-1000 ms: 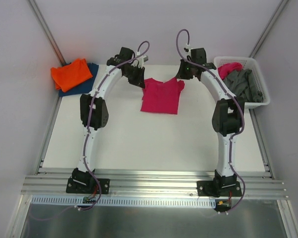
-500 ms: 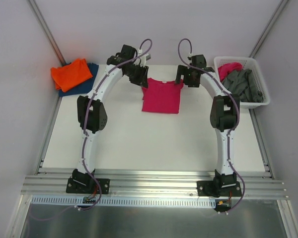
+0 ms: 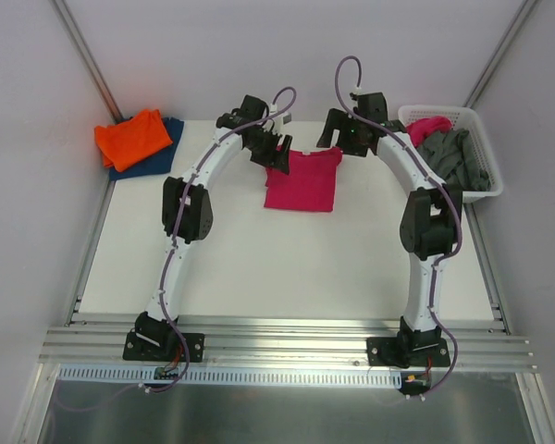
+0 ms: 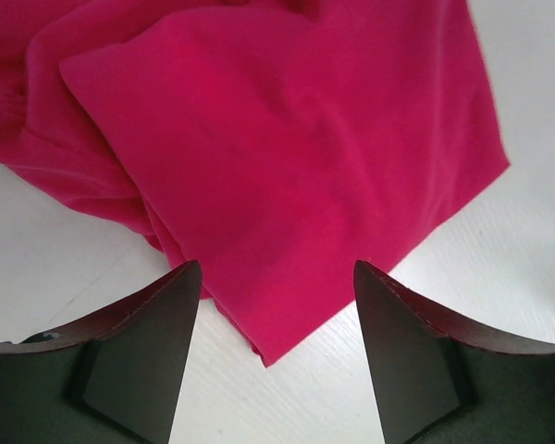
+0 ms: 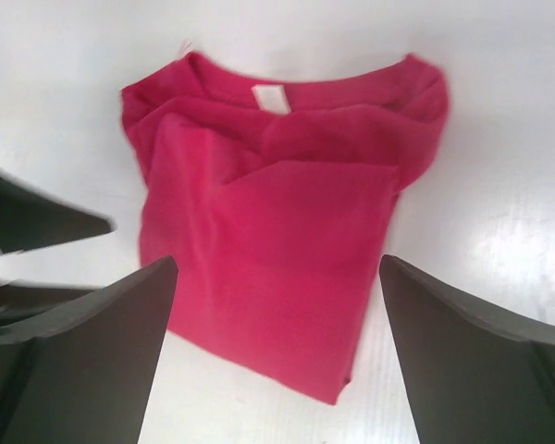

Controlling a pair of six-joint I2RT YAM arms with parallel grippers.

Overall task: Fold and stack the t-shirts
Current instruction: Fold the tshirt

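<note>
Top view
- pink shirt [image 3: 302,181] lies flat at the far middle of the white table [image 3: 259,268], folded to a rough rectangle with its neck toward the back wall
- left gripper [image 3: 276,153] is over its far-left corner and right gripper [image 3: 340,139] over its far-right corner; contact with the cloth cannot be told from here
- orange shirt [image 3: 132,137] sits folded on top of the blue shirt [image 3: 169,148] in the far-left corner of the table
- grey shirt [image 3: 458,157] lies crumpled in the white basket [image 3: 481,191] at the far right
- pale walls on three sides; a metal rail [image 3: 287,340] along the near edge carries both arm bases

Left wrist view
- left gripper [image 4: 277,268] has its fingers spread wide, gripping nothing
- a corner of the pink shirt [image 4: 287,157] points into the gap between them; the cloth is smooth on top, with stacked fold edges on the left
- table [image 4: 518,268] reads white, with a faint grain

Right wrist view
- right gripper [image 5: 277,262] is spread wide and empty, above the cloth
- pink shirt [image 5: 277,213] is seen almost whole, its lower part folded up toward the neck
- a white label [image 5: 270,96] shows at the neck
- white table [image 5: 499,166] shows around it
</note>
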